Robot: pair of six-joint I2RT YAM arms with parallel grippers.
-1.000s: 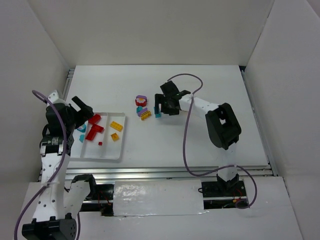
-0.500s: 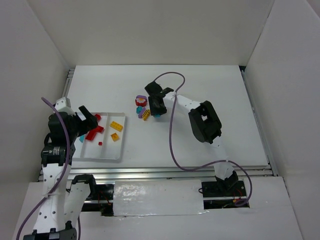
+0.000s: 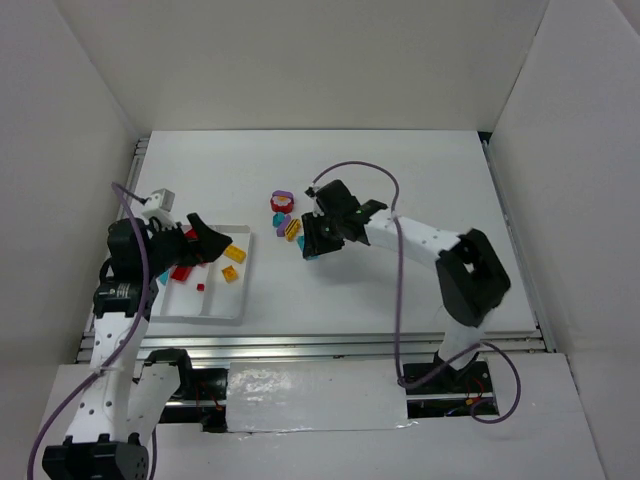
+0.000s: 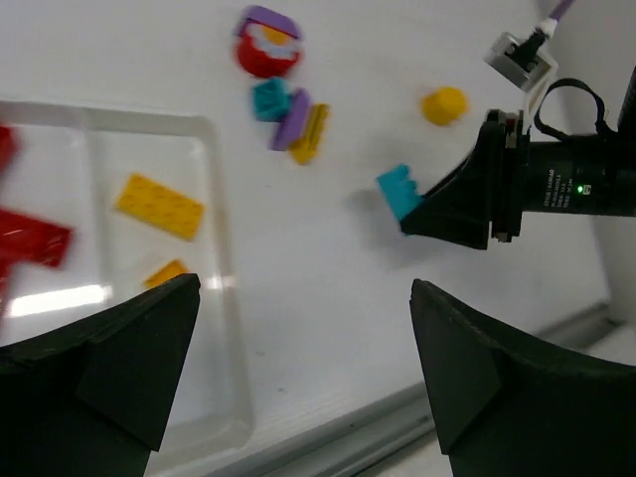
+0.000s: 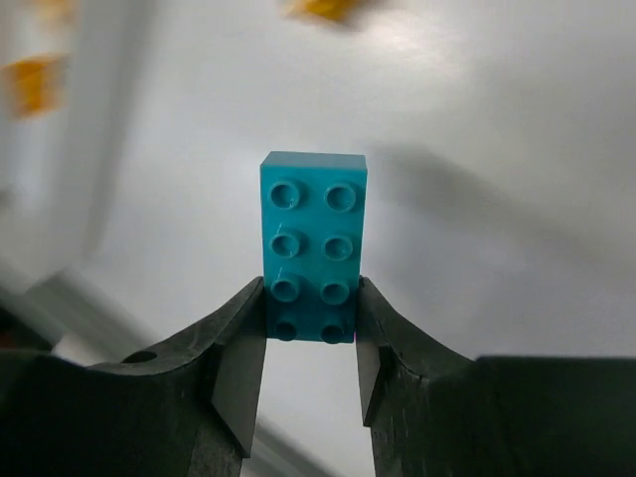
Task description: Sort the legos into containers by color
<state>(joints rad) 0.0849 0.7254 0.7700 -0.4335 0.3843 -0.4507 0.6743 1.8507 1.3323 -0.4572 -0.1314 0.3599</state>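
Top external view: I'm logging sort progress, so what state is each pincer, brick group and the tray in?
right pincer, shut on the teal brick
teal brick, held, apparently clear of the table
left pincer, open, empty, over the tray
tray, holds red bricks and yellow bricks
loose bricks, lying unsorted on the table

White table (image 3: 400, 180) with tray (image 3: 205, 306), loose legos (image 3: 281, 204)

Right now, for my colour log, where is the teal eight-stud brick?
The teal brick is clamped in the right hand; in the top view, right of the white tray, just below the loose pile.
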